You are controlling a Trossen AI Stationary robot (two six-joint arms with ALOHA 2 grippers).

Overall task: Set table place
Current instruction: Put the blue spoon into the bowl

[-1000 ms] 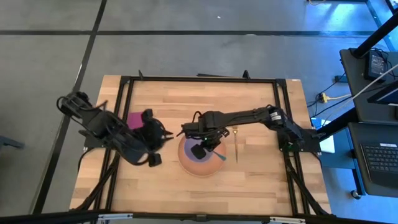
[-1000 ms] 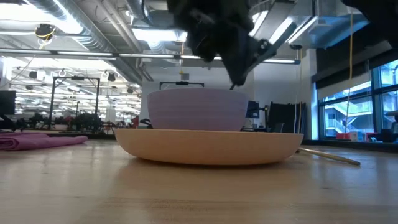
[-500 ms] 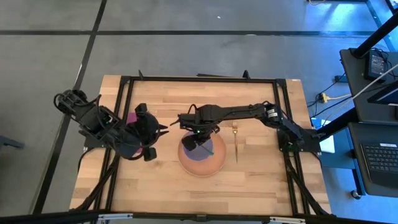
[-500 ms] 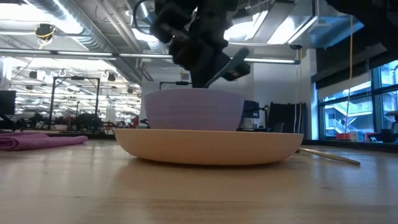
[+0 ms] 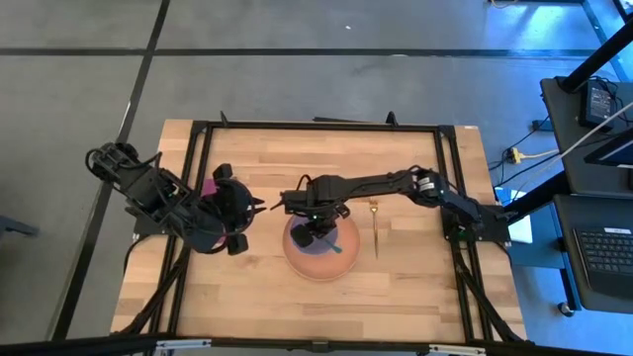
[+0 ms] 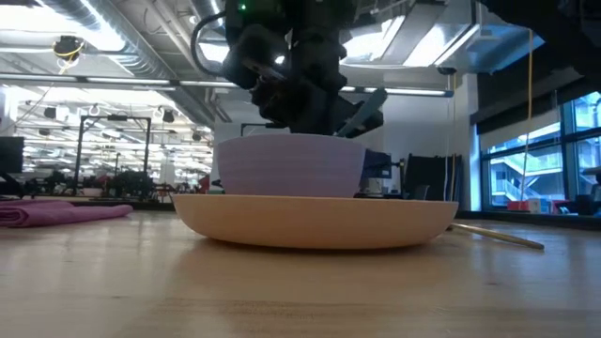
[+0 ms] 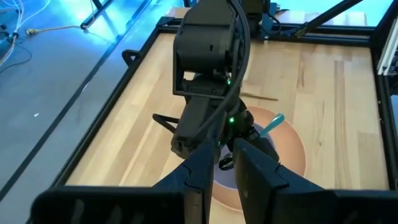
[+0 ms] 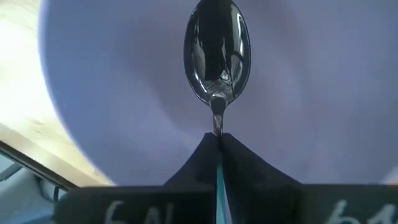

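Note:
A lavender bowl stands in a peach-orange plate at the table's middle; both also show in the low view, the bowl on the plate. My right gripper is over the bowl, shut on a teal-handled dark spoon. A gold fork lies on the wood just right of the plate. A magenta napkin lies at the left, mostly hidden under my left arm in the high view. My left gripper waits left of the plate, shut and empty. My right gripper pinches the spoon's handle just behind the neck between its two fingers. The fingers come from above, pointing down into the bowl, and lie along the spoon. The spoon's dark end hangs inside the bowl, and the teal handle sticks up toward the right.
The table is light wood with a black frame around the work area. Bare wood lies in front of the plate and at its far side. The room behind shows in the low view.
My right gripper has come down over the lavender bowl with the spoon, which has turned so that its dark end points into the bowl. My left gripper has drawn back from the plate toward the table's left and far side, then kept still.

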